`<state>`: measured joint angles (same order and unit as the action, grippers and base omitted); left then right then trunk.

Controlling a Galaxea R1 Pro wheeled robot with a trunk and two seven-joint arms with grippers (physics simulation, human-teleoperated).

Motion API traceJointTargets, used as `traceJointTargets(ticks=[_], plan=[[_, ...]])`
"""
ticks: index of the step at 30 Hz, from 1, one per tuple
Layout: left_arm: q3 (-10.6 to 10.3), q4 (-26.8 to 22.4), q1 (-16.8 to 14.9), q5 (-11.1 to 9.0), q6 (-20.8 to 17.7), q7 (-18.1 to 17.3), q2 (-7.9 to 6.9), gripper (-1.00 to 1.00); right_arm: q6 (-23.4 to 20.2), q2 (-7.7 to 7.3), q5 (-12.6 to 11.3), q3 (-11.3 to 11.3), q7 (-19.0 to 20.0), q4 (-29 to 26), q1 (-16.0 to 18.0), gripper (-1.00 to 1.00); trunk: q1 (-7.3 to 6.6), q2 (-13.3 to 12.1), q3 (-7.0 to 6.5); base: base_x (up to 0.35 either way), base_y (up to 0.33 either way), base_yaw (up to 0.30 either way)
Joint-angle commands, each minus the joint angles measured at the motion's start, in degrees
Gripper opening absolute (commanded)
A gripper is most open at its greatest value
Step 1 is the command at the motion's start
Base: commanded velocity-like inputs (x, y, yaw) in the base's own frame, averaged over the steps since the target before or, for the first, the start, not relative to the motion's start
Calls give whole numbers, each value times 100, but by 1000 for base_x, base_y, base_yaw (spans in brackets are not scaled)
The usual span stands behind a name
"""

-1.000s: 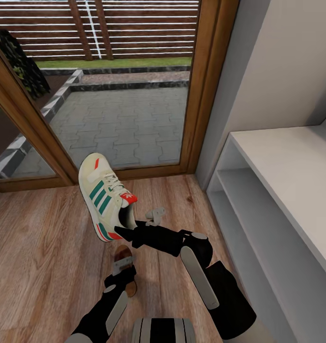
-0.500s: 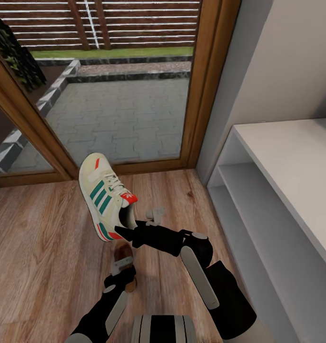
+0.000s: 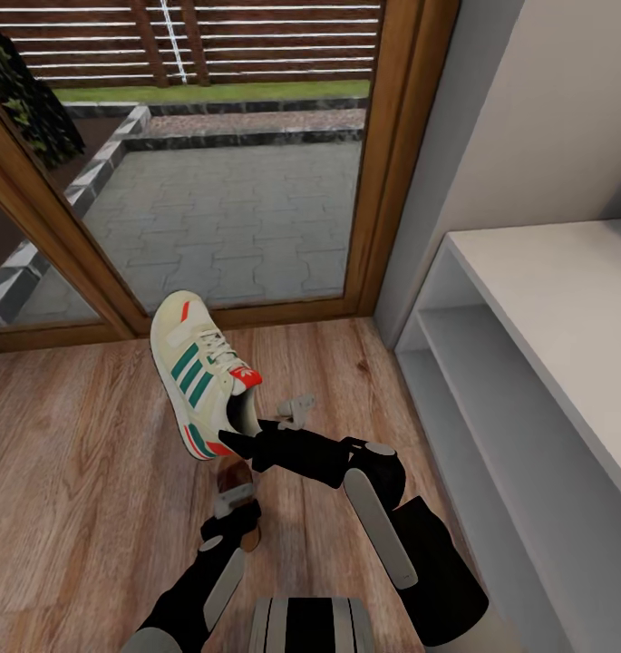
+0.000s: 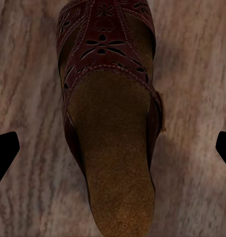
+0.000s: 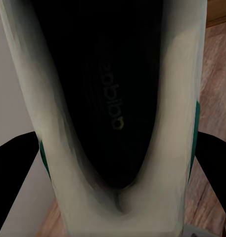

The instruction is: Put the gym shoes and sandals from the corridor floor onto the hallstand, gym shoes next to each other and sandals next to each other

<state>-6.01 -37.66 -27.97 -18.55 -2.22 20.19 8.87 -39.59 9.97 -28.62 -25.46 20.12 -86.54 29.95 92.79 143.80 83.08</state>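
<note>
My right gripper (image 3: pixel 241 441) is shut on the heel of a cream-white gym shoe (image 3: pixel 199 370) with green stripes and holds it tilted above the wood floor (image 3: pixel 74 453). In the right wrist view the shoe's dark inside (image 5: pixel 108 98) sits between the black fingers (image 5: pixel 14 168). My left gripper (image 3: pixel 234 501) hangs open over a brown sandal (image 3: pixel 230 472) lying on the floor. The left wrist view has the sandal (image 4: pixel 110 123) straight below, with the fingertips (image 4: pixel 4 153) wide apart on either side and not touching it. The other gym shoe and the other sandal are out of view.
The pale hallstand (image 3: pixel 546 299) stands along the right, its bench top and two low shelves (image 3: pixel 491 435) bare. A wood-framed glass door (image 3: pixel 383 181) closes the corridor ahead, with grey paving (image 3: pixel 228 227) outside. A light wall rises behind the hallstand.
The whole picture has shifted slightly, so the camera moved. The right arm and the held gym shoe keep their places relative to each other, while the sandal has shifted up with the floor.
</note>
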Motion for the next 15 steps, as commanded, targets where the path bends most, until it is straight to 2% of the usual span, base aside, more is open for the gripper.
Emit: traceJointTargets(ticks=[1,8,15], plan=[[-35,-12,-4,-35,-23,46,2,100,-31,2,-12,7,10,-3,2,-100,-1,1,6,0,0,0],[-29,-8,11,-34,-24,46,-15,100,-31,2,-12,6,10,-3,4,-100,-1,1,46,0,0,0],[-15,-5,19,-29,-21,46,-25,100,-31,2,-12,5,10,-3,2,-100,17,11,210,0,0,0]])
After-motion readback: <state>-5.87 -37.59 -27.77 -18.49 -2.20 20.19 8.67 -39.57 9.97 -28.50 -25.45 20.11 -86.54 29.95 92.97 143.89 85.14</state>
